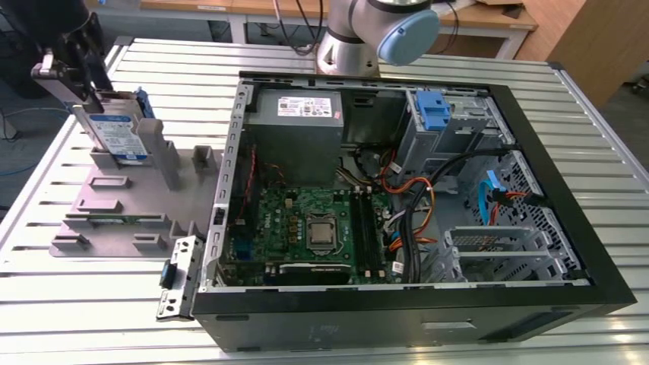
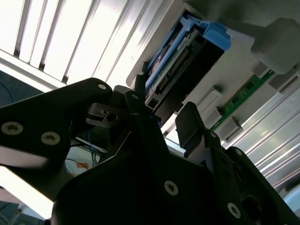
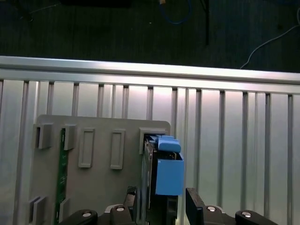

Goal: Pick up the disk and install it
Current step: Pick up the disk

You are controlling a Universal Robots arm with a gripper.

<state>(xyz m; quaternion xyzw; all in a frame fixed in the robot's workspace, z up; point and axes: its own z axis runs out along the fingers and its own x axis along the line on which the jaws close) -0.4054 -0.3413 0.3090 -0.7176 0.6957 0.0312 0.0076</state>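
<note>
The disk (image 1: 118, 129) stands on edge in a slot at the far end of the grey slotted tray (image 1: 112, 198), at the exterior view's left. It is silver, with a blue-and-white label and blue side rails. My gripper (image 1: 87, 95) comes down on it from above. In both wrist views the disk (image 3: 161, 173) (image 2: 180, 56) sits between my two dark fingers (image 3: 194, 204), the gripper (image 3: 161, 201) (image 2: 161, 112) open. One finger (image 2: 136, 96) lies against the disk's edge. A thin gap shows at the other finger.
An open black computer case (image 1: 568, 228) lies to the exterior view's right of the tray, with a grey power supply (image 1: 296, 114), a motherboard (image 1: 304, 228) and a blue-latched drive bay (image 1: 431, 110). A loose bracket (image 1: 175, 277) lies at its near corner. A green circuit strip (image 3: 62, 164) sits in the tray.
</note>
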